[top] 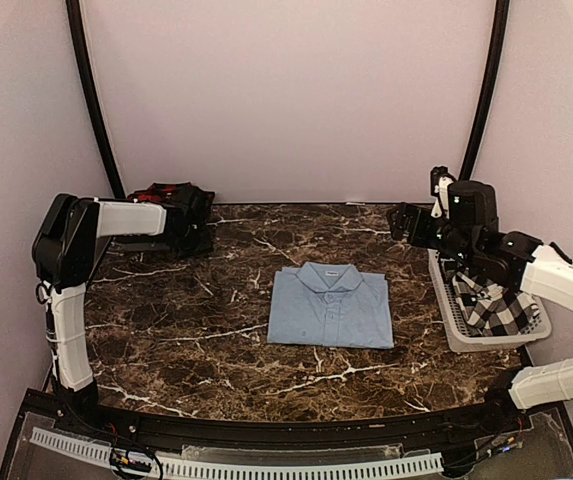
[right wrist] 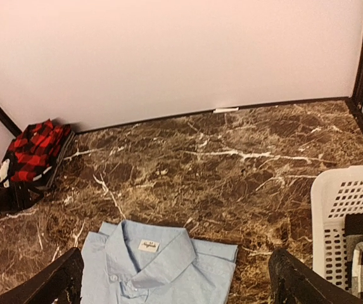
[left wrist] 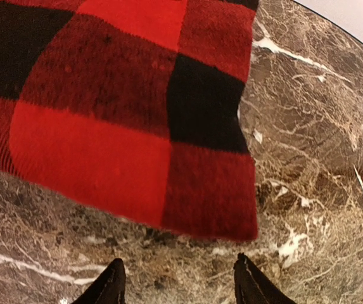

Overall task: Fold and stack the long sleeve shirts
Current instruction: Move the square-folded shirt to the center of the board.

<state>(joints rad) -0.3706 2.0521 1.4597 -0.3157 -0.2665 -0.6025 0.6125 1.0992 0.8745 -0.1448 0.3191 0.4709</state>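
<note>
The light blue shirt (top: pixel 331 305) is lying folded on the bench (top: pixel 186 330), its collar pointing away from the arms. Behind it and well off to its left, the red-and-black plaid shirt (left wrist: pixel 105 114) is resting folded. The left claw (left wrist: pixel 181 288) is hovering just at the plaid's edge, fingers (left wrist: pixel 108 288) half open and holding nothing. Right of the blue shirt, the black-and-white checked shirt (top: pixel 496 305) is lying crumpled inside the white basket (top: pixel 456 335). The right claw (right wrist: pixel 181 285) is hanging behind and to the right of the blue shirt, gaping wide and empty.
</note>
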